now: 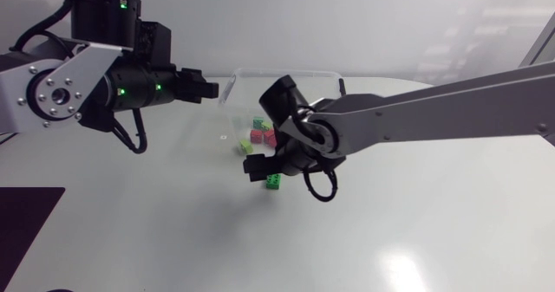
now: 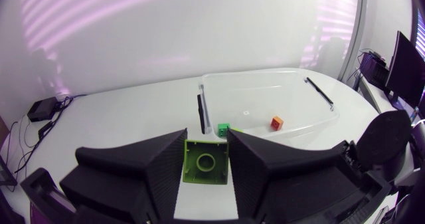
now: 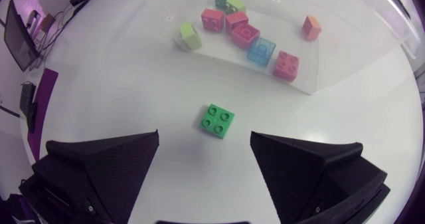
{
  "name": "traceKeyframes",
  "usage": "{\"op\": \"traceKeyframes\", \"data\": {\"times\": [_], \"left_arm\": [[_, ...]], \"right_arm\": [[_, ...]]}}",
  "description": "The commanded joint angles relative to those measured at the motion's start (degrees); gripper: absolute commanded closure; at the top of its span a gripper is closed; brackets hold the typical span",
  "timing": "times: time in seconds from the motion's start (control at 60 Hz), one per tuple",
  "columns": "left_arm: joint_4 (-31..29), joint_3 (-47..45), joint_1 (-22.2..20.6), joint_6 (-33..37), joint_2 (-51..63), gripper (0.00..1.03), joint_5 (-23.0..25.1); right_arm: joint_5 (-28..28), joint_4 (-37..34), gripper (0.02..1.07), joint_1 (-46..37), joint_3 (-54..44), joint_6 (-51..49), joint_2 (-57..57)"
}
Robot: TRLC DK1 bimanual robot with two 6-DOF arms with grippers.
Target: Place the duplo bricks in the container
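**A:** What did the head view show of the room to move in?

**B:** The left fingers (image 1: 205, 89) hung just beside the clear container (image 1: 286, 72), at its left rim. The right fingers (image 1: 257, 167) sat low outside its near wall, with a green brick (image 1: 272, 181) just beside them. Toward the near edge the surface (image 1: 434, 231) lay broad and bare.

**A:** And the left wrist view?

**B:** The left fingers pinched a lime brick (image 2: 206, 163) from both sides, its hollow underside facing the camera. The container stood ahead with an orange brick (image 2: 276, 122) inside it.

**A:** The right wrist view?

**B:** The right fingers were spread wide and touched nothing. The green brick lay flat on the surface ahead of the gap, apart from both. Just beyond it ran the container's wall, and a pink brick (image 3: 286, 64), a blue brick (image 3: 261, 50) and a red brick (image 3: 244, 35) clustered behind it.
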Motion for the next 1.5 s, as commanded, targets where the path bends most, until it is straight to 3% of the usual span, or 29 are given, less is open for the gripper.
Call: {"op": "traceKeyframes", "data": {"times": [0.0, 0.283, 0.517, 0.65, 0.8, 0.867, 1.083, 1.483], "left_arm": [[0.7, 3.0, 0.2, 0.8, 0.4, 0.83, -0.2], [1.7, 5.1, 0.0, 1.8, 1.9, 0.83, -0.2], [3.3, 5.0, 0.1, 2.4, 1.6, 0.83, -0.2], [4.7, 5.0, 0.2, 2.7, 1.3, 0.83, -0.2], [5.8, 4.8, 0.2, 2.7, 1.3, 0.83, -0.2], [6.2, 4.6, 0.1, 2.7, 1.3, 0.83, -0.2], [6.9, 4.5, 0.2, 2.9, 1.3, 0.83, -0.1], [7.2, 15.9, -4.2, 2.3, 13.5, 0.83, 0.4]], "right_arm": [[0.8, -4.2, 0.07, 0.7, 4.8, 4.7, 5.2], [3.2, -14.7, 0.07, 0.4, 14.6, 9.6, 14.2], [4.3, -18.2, 0.23, 0.1, 19.8, 11.8, 19.2], [4.6, -18.9, 0.51, -0.9, 21.8, 12.6, 21.3], [5.2, -19.4, 0.66, -1.3, 23.7, 13.0, 23.0], [5.2, -19.5, 0.84, -1.2, 24.1, 12.6, 23.6], [4.9, -18.6, 0.87, -1.3, 22.2, 12.3, 21.9], [6.8, -14.7, 0.87, -0.9, 5.0, 7.4, -8.8]]}}
